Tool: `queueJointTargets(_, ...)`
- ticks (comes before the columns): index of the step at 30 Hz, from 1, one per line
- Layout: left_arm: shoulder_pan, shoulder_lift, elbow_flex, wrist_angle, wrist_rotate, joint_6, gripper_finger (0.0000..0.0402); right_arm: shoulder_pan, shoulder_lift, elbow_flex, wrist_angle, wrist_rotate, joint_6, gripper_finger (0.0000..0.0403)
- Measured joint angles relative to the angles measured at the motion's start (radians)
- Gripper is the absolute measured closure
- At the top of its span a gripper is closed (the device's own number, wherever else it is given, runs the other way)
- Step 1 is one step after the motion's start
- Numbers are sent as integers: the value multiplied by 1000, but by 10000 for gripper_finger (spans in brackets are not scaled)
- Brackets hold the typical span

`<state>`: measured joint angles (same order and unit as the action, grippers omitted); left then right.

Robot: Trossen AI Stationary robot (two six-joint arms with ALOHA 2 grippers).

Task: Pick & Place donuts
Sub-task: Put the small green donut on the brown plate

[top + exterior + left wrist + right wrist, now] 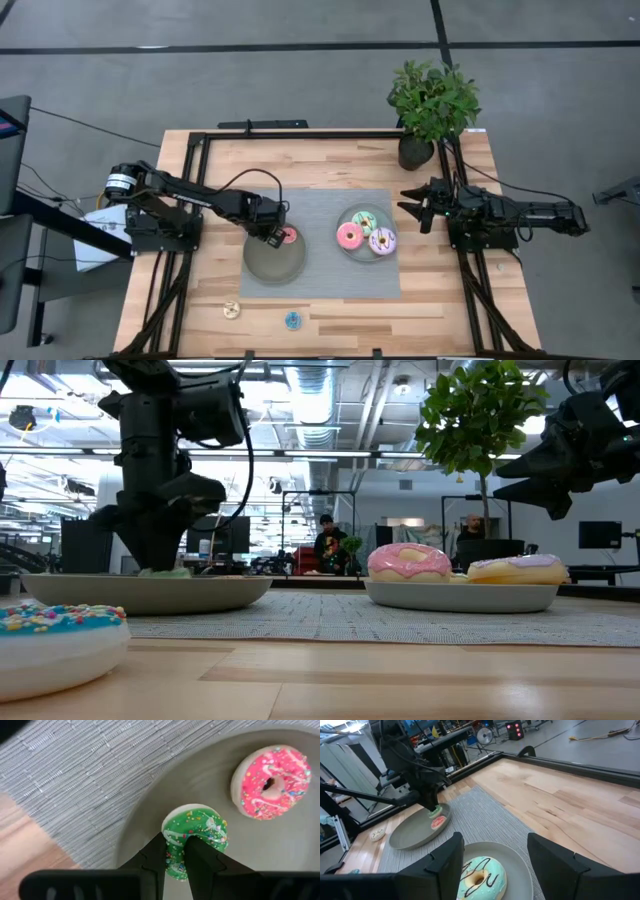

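My left gripper (272,232) is down over the left grey-green plate (262,268), shut on the tiny green donut (197,830). The tiny red donut (270,782) lies flat on the same plate beside it. The right plate (345,252) carries the pink (350,236), green-white (364,219) and white-purple (382,241) donuts. The tiny cream donut (231,310) and blue donut (291,320) lie on the wood near the table's near edge. My right gripper (418,208) hovers open just right of the right plate. My left gripper pinches the green donut's ring (175,862) on one side; one finger (197,857) seems to stand in the hole and the other (155,855) outside. The fingers come from above, pointing down. The donut sits low over the plate (150,815), tilted; whether it touches, I cannot tell.
A grey mat (320,205) lies under both plates. A potted plant (432,100) stands at the far right corner, close behind my right arm. Bare wood lies to the left and right of the mat. People show in the room beyond (328,545).
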<state>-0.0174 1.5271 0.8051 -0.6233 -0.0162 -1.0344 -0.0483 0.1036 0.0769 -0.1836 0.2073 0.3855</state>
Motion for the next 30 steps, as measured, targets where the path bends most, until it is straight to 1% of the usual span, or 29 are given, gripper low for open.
queueJointTargets(11, 2, 42, 0, 61, 1, 0, 348, 0, 1, 0, -3, -1, -1, 194)
queueJointTargets(14, 8, 47, 0, 59, 3, 0, 342, 0, 1, 0, -4, -1, -1, 194)
queueJointTargets(20, 13, 46, 0, 57, 5, 6, 309, 0, 1, 0, -5, -1, -1, 194)
queueJointTargets(27, 19, 46, 5, 50, 55, 9, 253, 0, 1, 0, -5, 0, -1, 194)
queueJointTargets(30, 29, 46, 24, 28, 53, 16, 232, 0, 1, 0, -5, 0, -1, 194)
